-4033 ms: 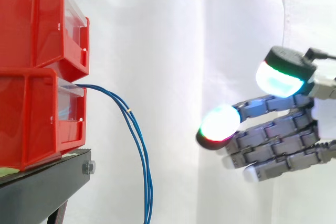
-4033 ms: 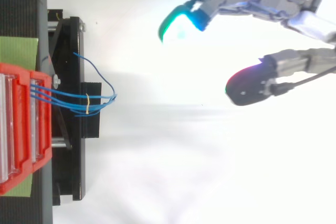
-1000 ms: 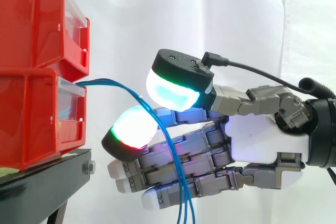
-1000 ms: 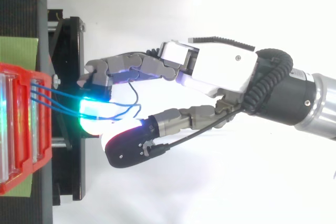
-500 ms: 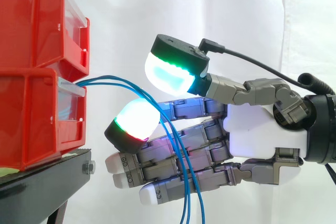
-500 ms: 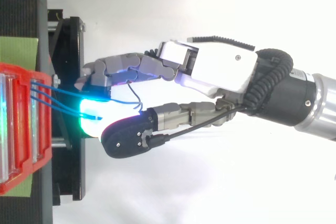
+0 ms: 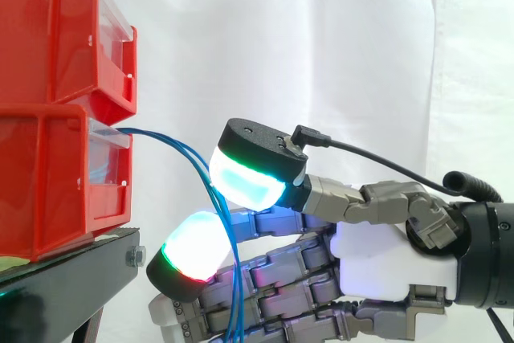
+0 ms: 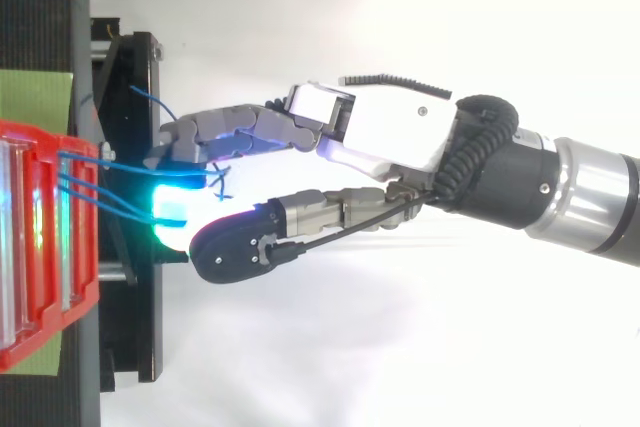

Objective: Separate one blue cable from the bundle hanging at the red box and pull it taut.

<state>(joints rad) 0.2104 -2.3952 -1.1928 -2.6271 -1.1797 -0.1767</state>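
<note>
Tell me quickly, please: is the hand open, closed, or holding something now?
Hand: cannot be told; the cables pass across it, but a grip is not visible.

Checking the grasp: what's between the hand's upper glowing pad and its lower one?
Side view: the blue cables from the lower red bin hang down through that gap.

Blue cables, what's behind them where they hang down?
In the side view the robot's hand is right behind the blue cables, with the white curtain further back. Where the cables start inside the red box is covered.
</note>
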